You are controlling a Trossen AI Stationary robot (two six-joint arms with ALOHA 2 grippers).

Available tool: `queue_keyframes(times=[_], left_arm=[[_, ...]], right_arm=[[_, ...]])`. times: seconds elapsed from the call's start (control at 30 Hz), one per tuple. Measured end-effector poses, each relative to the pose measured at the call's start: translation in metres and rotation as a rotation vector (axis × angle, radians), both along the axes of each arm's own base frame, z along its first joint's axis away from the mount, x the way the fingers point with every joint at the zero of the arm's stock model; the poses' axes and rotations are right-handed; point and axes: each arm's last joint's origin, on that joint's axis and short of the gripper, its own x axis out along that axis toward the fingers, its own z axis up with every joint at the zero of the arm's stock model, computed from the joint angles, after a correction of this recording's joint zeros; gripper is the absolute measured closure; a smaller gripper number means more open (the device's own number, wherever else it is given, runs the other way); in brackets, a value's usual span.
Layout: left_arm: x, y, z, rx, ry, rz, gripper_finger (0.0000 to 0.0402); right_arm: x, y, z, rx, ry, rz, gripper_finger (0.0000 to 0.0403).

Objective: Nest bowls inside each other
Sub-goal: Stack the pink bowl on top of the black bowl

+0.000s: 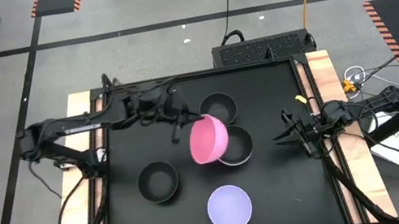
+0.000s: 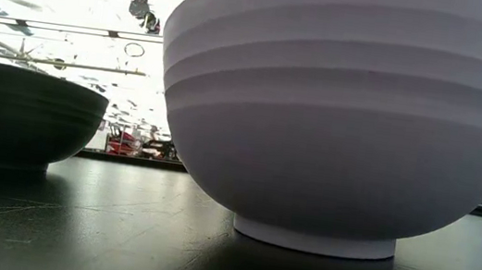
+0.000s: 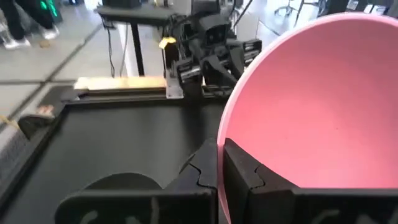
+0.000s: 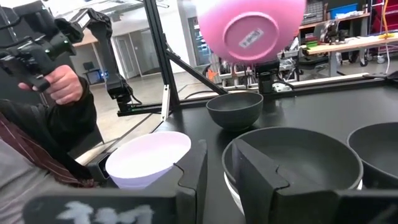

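Note:
My left gripper [image 1: 188, 126] holds the pink bowl [image 1: 208, 139] in the air over the table's middle; the right wrist view shows the pink bowl's underside [image 4: 252, 28]. Below it a black bowl [image 1: 238, 145] sits nested in a bowl of which only a white rim [image 4: 231, 185] shows. Standing on their bases are a second black bowl [image 1: 218, 107] farther back, a third black bowl [image 1: 158, 181] to the left, and the lavender bowl [image 1: 229, 207] near the front edge. My right gripper [image 1: 278, 138] is open, level, right of the nested pair and apart from it. My left gripper holds the pink bowl by its rim [image 3: 221, 134], one finger [image 3: 252, 174] inside the bowl and the other finger [image 3: 196, 177] outside. The fingers come from the table's left, slanting down. The bowl is lifted clear and tipped on its side, its opening toward the left arm.
A raised black frame and wooden border [image 1: 318, 83] edge the black mat. A person [image 4: 37, 118] holding a hand device stands beyond the table's near side. In the low view the lavender bowl [image 2: 345, 121] fills the picture, with a black bowl [image 2: 19, 120] beside it.

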Motion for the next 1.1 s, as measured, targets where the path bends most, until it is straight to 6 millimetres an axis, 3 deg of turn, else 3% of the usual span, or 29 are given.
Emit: queue_keyframes(times=[0.23, 0.63, 0.9, 1.1], left_arm=[[0.045, 0.006, -0.002, 0.019, 0.133, -0.045, 0.0397], [0.111, 0.022, -0.030, -0.006, 0.330, -0.058, 0.0397], [0.131, 0.032, -0.030, 0.009, 0.482, -0.023, 0.0397], [0.132, 0.032, -0.032, -0.004, 0.538, -0.028, 0.0397]], right_arm=[[0.000, 0.000, 0.000, -0.011, -0.001, -0.001, 0.0335], [0.000, 0.000, -0.001, -0.030, -0.001, -0.002, 0.0335], [0.000, 0.000, 0.000, -0.058, -0.010, -0.003, 0.0335], [0.000, 0.001, 0.000, -0.064, -0.021, 0.021, 0.0335]])
